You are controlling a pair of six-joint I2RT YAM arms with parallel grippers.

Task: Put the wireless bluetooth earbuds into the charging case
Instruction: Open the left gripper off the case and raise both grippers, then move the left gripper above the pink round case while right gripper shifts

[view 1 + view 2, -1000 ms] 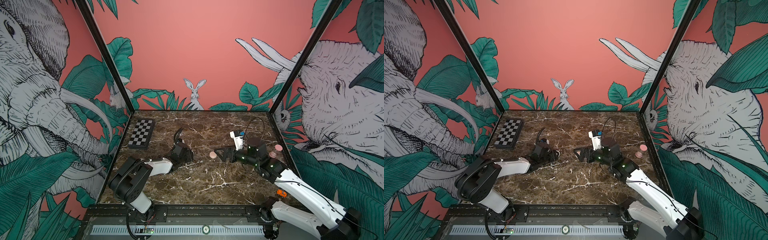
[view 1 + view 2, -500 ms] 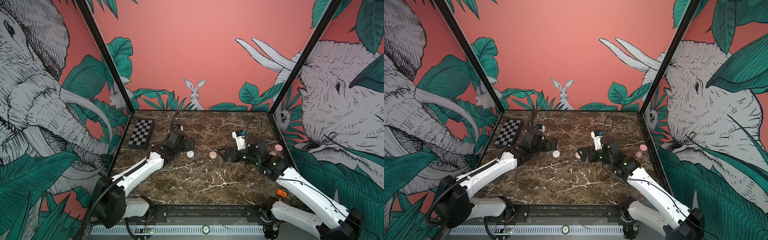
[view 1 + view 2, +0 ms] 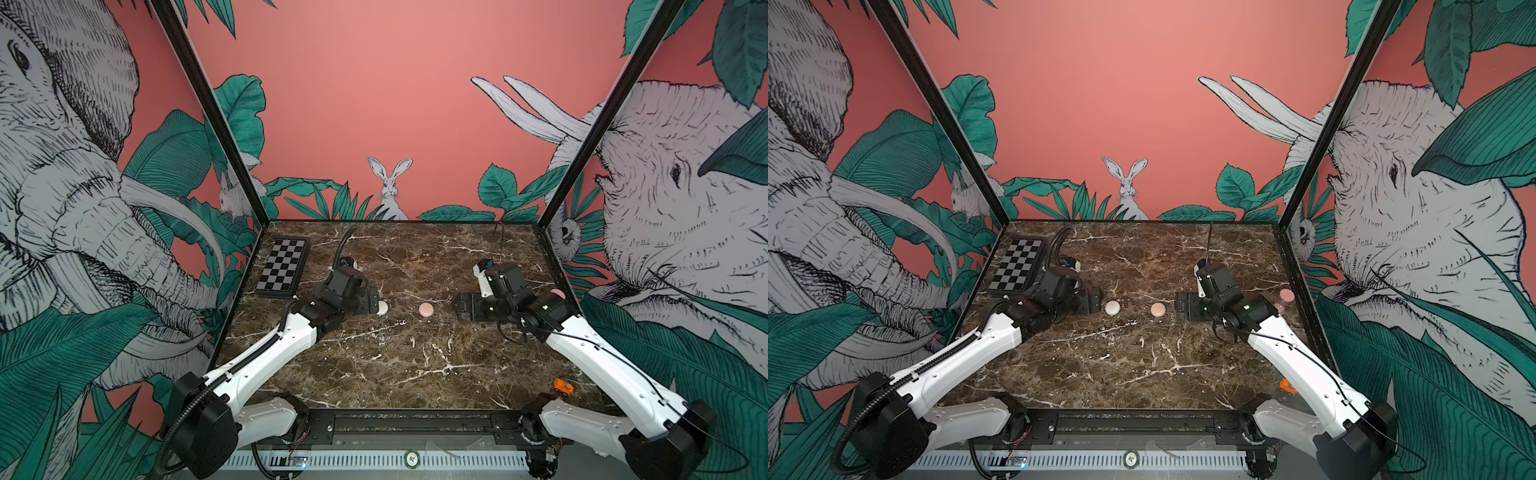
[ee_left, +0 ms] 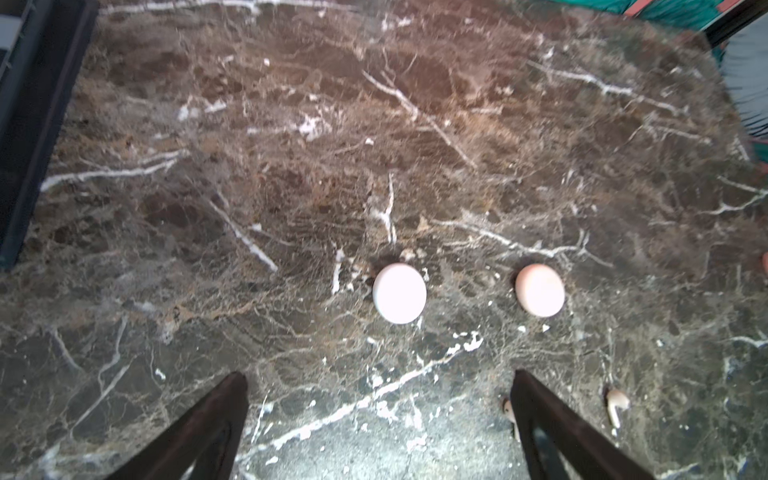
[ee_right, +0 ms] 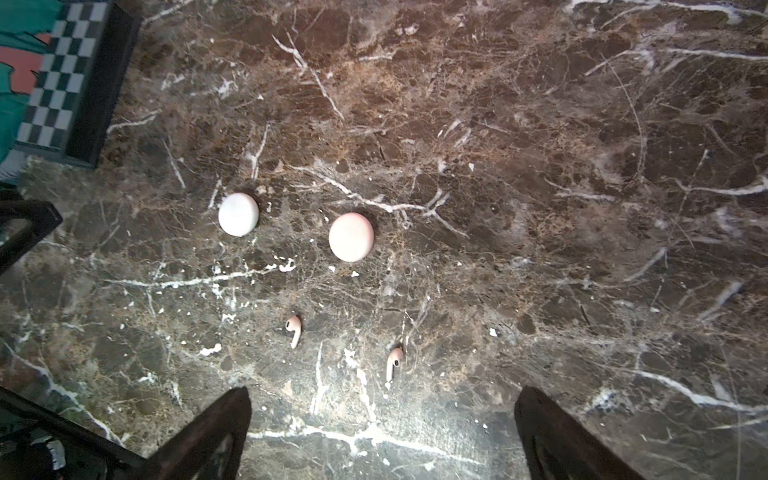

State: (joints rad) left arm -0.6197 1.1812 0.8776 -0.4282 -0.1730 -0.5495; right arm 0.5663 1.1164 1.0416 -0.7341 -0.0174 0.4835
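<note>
Pose raised, facing inward: left gripper (image 3: 374, 301) and right gripper (image 3: 460, 306) gape wide, empty.

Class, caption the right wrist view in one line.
Two earbuds lie loose on the marble near a closed white case and a closed pink case.

Both top views give us the whole marble table (image 3: 415, 374) from high front, angled down; wrist views look down close, sharing the white puck (image 4: 399, 293).
</note>
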